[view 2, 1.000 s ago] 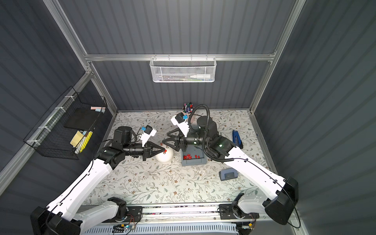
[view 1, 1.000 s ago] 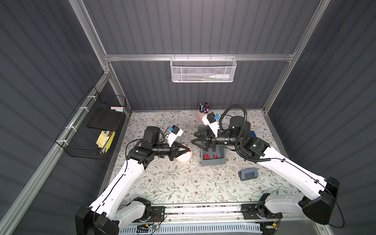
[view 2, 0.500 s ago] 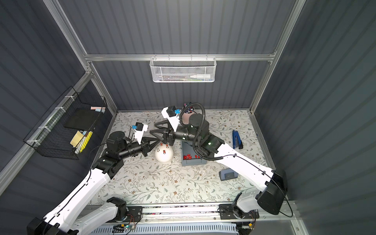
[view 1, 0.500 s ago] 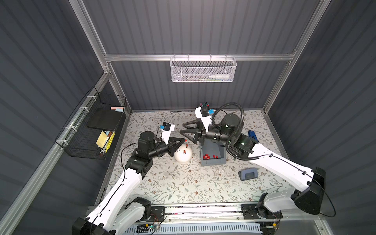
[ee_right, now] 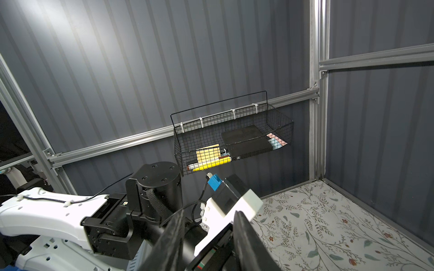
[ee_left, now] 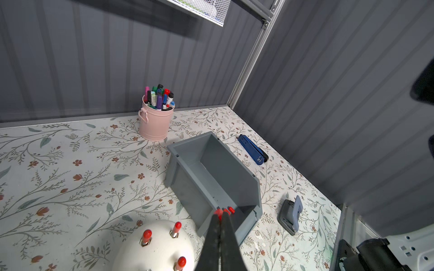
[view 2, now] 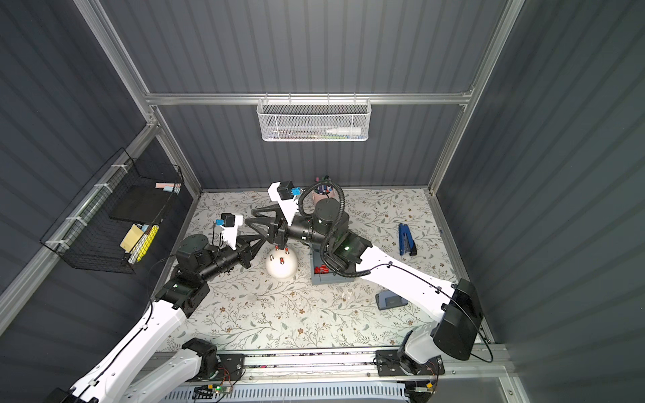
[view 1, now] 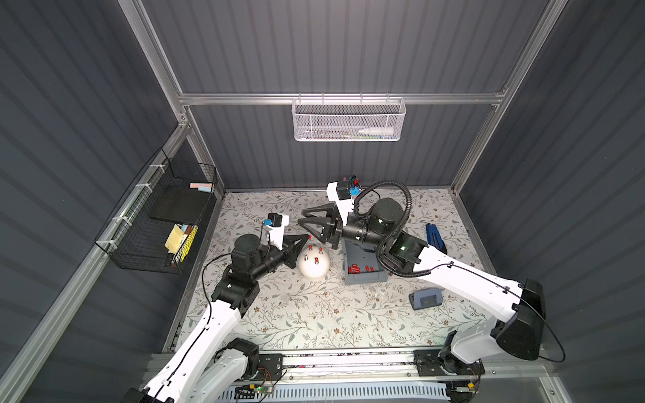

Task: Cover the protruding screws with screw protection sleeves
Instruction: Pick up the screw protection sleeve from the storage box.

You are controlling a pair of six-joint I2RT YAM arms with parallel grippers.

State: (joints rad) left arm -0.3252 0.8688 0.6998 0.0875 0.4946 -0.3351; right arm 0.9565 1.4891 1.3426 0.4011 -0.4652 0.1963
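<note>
The white dome (view 1: pixel 314 267) (view 2: pixel 282 267) (ee_left: pixel 159 248) stands on the mat left of the bin. Three of the protruding screws wear red sleeves (ee_left: pixel 147 234), and one screw (view 1: pixel 306 257) (view 2: pixel 271 257) is bare silver. My left gripper (view 1: pixel 308 237) (ee_left: pixel 219 212) is shut on one red screw protection sleeve and hovers just above the dome's far left side. My right gripper (view 1: pixel 301 217) (view 2: pixel 250 217) (ee_right: pixel 209 213) is open and holds nothing, raised above and beyond the left gripper. Loose sleeves (view 1: pixel 361 268) (view 2: pixel 323 269) (ee_left: pixel 231 209) lie in the grey bin (view 1: pixel 364 279) (ee_left: pixel 211 164).
A pink cup of marker pens (ee_left: pixel 155 124) (view 2: pixel 323 190) stands at the back. A blue stapler (view 1: pixel 434 237) (ee_left: pixel 252 150) and a grey hole punch (view 1: pixel 425 299) (ee_left: pixel 290 215) lie right of the bin. A black wire basket (view 1: pixel 167 223) (ee_right: pixel 232 138) hangs on the left wall.
My right gripper has swung left from the bin to beyond the dome, its jaws narrowing. My left arm has moved its gripper a little toward the back and slightly left, still above the dome.
</note>
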